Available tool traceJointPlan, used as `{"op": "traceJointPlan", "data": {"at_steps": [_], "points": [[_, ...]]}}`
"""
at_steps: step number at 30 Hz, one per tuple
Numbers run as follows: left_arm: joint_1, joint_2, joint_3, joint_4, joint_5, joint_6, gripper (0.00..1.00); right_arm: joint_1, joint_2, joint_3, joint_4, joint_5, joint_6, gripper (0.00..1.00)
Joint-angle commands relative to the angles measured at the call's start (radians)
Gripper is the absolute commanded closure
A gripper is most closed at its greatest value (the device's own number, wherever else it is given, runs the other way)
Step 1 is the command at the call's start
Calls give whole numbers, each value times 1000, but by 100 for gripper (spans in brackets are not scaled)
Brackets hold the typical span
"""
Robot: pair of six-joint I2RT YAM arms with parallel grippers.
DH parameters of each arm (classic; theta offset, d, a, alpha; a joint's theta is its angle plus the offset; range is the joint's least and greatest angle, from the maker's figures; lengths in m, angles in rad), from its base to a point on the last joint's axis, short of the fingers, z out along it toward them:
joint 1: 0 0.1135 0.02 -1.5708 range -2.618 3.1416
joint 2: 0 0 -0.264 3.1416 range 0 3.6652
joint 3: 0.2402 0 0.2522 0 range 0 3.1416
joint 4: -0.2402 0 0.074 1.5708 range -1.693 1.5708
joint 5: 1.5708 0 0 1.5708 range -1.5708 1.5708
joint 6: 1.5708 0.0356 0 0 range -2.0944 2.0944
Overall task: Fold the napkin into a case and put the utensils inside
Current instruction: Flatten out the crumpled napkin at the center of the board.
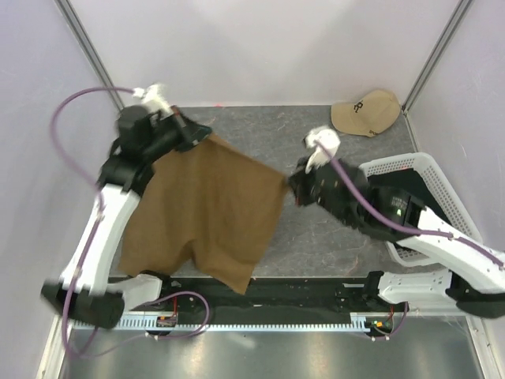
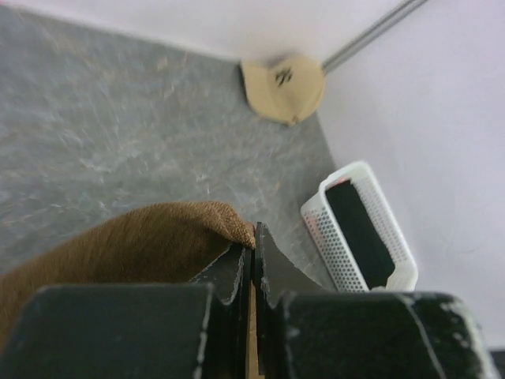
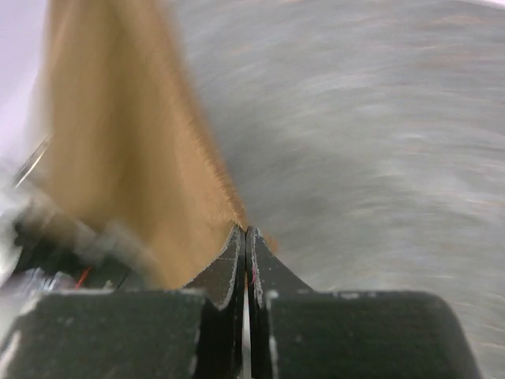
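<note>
The olive-brown napkin [image 1: 205, 209] hangs stretched in the air between both grippers, its lower edge drooping toward the table's near edge. My left gripper [image 1: 203, 136] is shut on its far left corner, seen in the left wrist view [image 2: 254, 237] with napkin [image 2: 142, 241] bunched at the tips. My right gripper [image 1: 290, 184] is shut on its right corner; in the right wrist view the gripper [image 3: 246, 235] pinches the blurred napkin [image 3: 126, 142]. No utensils are in view.
A beige baseball cap [image 1: 365, 112] lies at the far right corner, also in the left wrist view [image 2: 282, 85]. A white mesh basket [image 1: 442, 170] with black fabric [image 2: 359, 221] inside stands at the right edge. Grey table [image 1: 316, 237] with white walls around.
</note>
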Motion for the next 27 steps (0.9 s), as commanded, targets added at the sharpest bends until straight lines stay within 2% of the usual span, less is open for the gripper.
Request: {"op": "traceJointPlan", "data": {"at_steps": [1, 3, 4, 7, 8, 11, 13, 15, 16, 17, 18, 20, 22, 25, 26, 27], "points": [[-16, 357, 137, 225, -102, 43, 98, -401, -23, -57, -103, -172, -142, 100], [-43, 484, 250, 247, -108, 57, 98, -513, 61, -100, -59, -291, -192, 100], [-73, 597, 286, 262, -113, 61, 98, -599, 89, -120, -37, -304, -203, 100], [-107, 786, 451, 290, -78, 46, 98, -754, 233, -183, 38, -314, -239, 100], [-112, 908, 497, 290, -69, 38, 98, -790, 264, -191, 67, -317, -242, 100], [-138, 1114, 669, 289, -47, 38, 98, -896, 363, -197, 135, -324, -254, 100], [-142, 1205, 792, 285, -26, 51, 98, -966, 452, -177, 156, -308, -258, 100], [-142, 1306, 896, 279, -1, 64, 93, -1005, 517, -154, 164, -295, -269, 100], [-144, 1328, 928, 267, 5, 72, 89, -1040, 585, -116, 163, -275, -281, 100], [-144, 1362, 983, 255, 7, 93, 73, -1055, 618, -96, 159, -271, -291, 100], [-144, 1368, 1004, 212, -2, 98, 64, -1069, 652, -70, 159, -263, -295, 100], [-141, 1353, 1009, 171, -13, 109, 50, -1091, 748, 21, 138, -216, -320, 100], [-133, 1279, 969, 98, -65, 100, 41, -1091, 829, 122, 118, -174, -326, 100], [-104, 1137, 802, 69, -85, 55, 36, -1091, 934, 280, -13, -73, -288, 85], [-96, 1098, 716, 59, -93, 32, 35, -1091, 945, 303, -34, -48, -260, 64], [-80, 1065, 671, 48, -96, 23, 35, -1083, 934, 311, -44, -42, -251, 55]]}}
